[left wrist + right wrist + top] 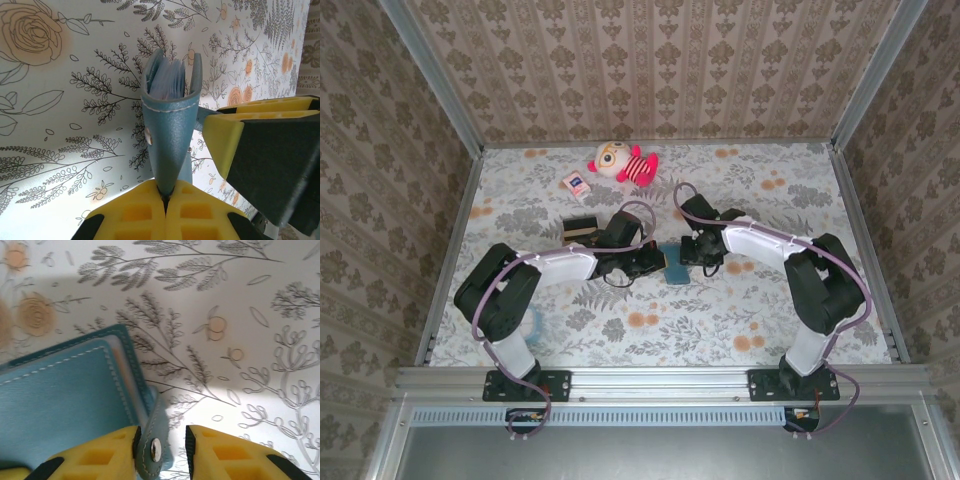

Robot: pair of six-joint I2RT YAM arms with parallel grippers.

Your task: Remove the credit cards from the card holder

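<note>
Slip risk: left gripper (165, 197) clamped on card holder (167, 140), right gripper (162, 436) loosely open around tab (151, 447), might miss it.

floral-print table top (720, 320), damask wallpaper walls (650, 60), aluminium frame rails (660, 378)

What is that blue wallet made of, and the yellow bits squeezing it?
The small teal-blue folding card holder looks like grained leather or imitation leather: pebbled matte skin, white stitching, a shiny metal snap stud. The left jaws' yellow pads seem moulded plastic or rubber, matte with recessed pockets.
</note>
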